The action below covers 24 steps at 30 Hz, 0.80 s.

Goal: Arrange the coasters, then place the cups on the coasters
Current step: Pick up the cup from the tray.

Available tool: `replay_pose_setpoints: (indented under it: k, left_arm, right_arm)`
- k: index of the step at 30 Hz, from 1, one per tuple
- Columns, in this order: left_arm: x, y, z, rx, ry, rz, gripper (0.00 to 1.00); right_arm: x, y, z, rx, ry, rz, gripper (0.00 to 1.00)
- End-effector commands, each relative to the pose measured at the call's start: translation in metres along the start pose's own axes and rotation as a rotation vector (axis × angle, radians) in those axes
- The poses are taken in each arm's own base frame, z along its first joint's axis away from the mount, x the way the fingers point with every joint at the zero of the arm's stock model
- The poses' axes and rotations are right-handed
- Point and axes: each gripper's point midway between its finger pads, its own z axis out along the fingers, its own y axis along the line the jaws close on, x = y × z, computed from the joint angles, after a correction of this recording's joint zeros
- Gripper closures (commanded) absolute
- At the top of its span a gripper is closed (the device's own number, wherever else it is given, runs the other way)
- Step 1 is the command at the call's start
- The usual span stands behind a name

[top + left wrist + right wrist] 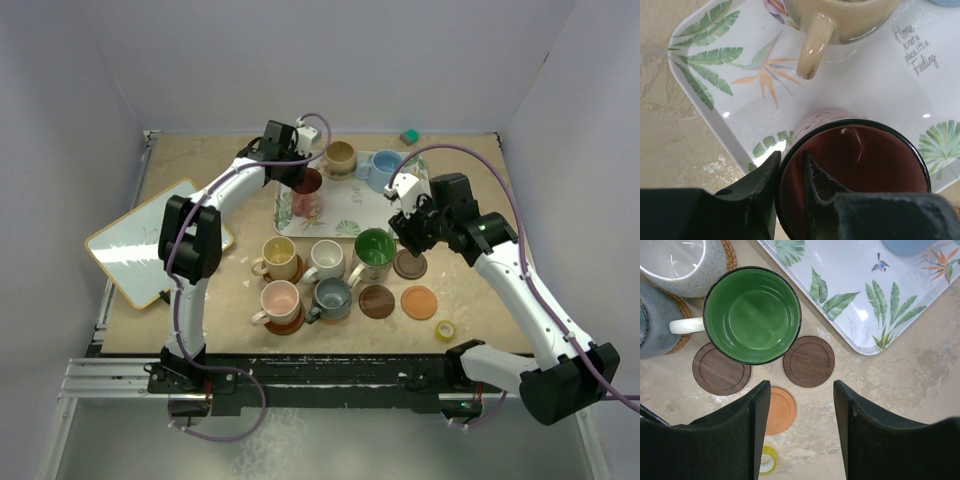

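My left gripper (791,157) is closing on the rim of the dark red cup (865,165), one finger outside and one inside; the cup stands on the leaf-print tray (730,115). In the top view this gripper (293,172) is over that cup (307,193). Tan (340,157) and blue (382,170) cups share the tray. The yellow (280,257), white (327,259), pink (280,300) and grey cups sit on coasters, the green one on the bare table. My right gripper (801,385) is open and empty above bare dark brown (809,361), (721,369) and orange (780,410) coasters.
A small yellow tape roll (767,460) lies near the front right. A white board (150,240) rests at the table's left edge. A small green block (409,136) sits at the back wall. The tray's corner (860,340) is just beyond my right fingers.
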Motion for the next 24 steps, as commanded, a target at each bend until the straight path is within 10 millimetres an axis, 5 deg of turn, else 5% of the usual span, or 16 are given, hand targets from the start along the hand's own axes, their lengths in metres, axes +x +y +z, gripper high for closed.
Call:
replay_pose_setpoints:
  k: [1,8,13,24]
  left_arm:
    - [-0.025,0.002,-0.007,0.002,-0.054,0.017,0.83]
    - [-0.034,0.005,-0.012,0.0,-0.056,0.072,0.97]
    - [-0.046,0.003,-0.023,0.006,-0.081,0.108,0.97]
    - [-0.095,-0.007,-0.084,0.016,-0.219,0.125,0.97]
  right_arm:
    - [-0.006,0.0,0.001,-0.004,-0.031,0.007,0.44]
    - [-0.006,-0.002,-0.001,0.003,-0.029,0.01,0.45]
    - [-0.006,-0.004,-0.004,0.014,-0.038,0.018,0.45]
    - [-0.006,-0.02,-0.01,0.074,-0.05,0.079,0.45]
